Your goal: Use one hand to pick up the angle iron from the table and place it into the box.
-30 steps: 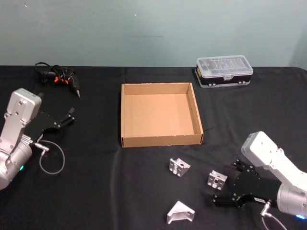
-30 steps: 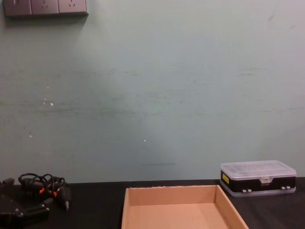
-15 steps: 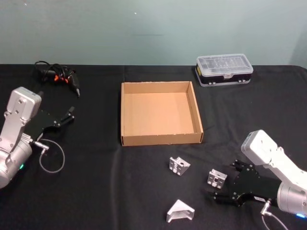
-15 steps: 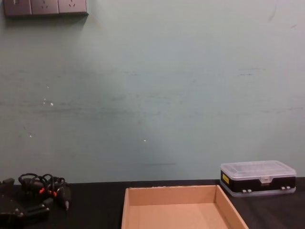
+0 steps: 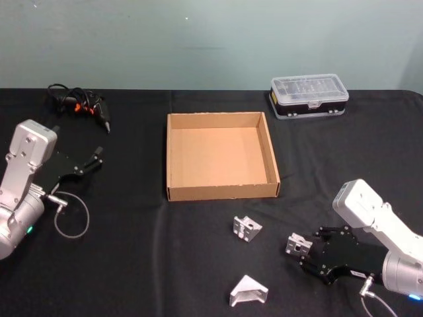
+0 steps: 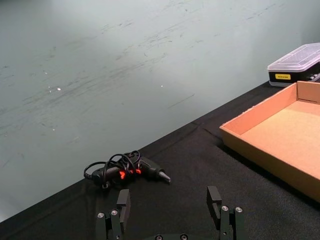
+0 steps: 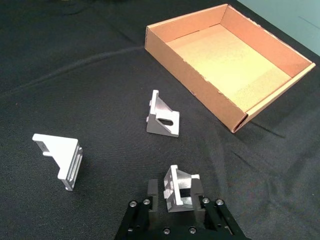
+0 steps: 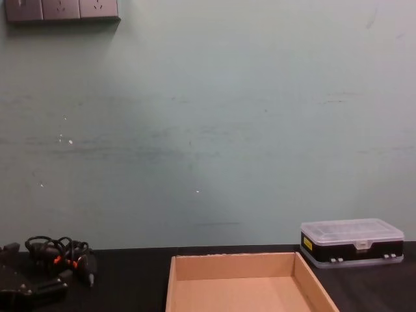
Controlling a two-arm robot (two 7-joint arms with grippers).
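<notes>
Three silver angle irons lie on the black table [image 5: 132,264] in front of the tan cardboard box [image 5: 221,193]. One angle iron [image 5: 299,246] [image 7: 180,192] rests on the table between the fingers of my right gripper [image 5: 301,252] [image 7: 175,194]. The jaws stand open on either side of it, with a narrow gap showing on one side. A second angle iron [image 5: 246,228] [image 7: 162,116] sits nearer the box, and a third angle iron [image 5: 249,291] [image 7: 60,157] lies by the front edge. The box [image 7: 195,75] is empty. My left gripper [image 5: 98,158] [image 6: 170,197] is parked open at the left.
A clear-lidded plastic case [image 5: 308,96] [image 8: 351,242] stands behind the box on the right. A black corded tool with orange marks [image 5: 79,105] [image 6: 125,170] lies at the back left. A grey cable loop [image 5: 69,221] hangs beside the left arm.
My right gripper has partly closed, and its fingers now straddle the nearest angle iron. The left arm has stayed still.
</notes>
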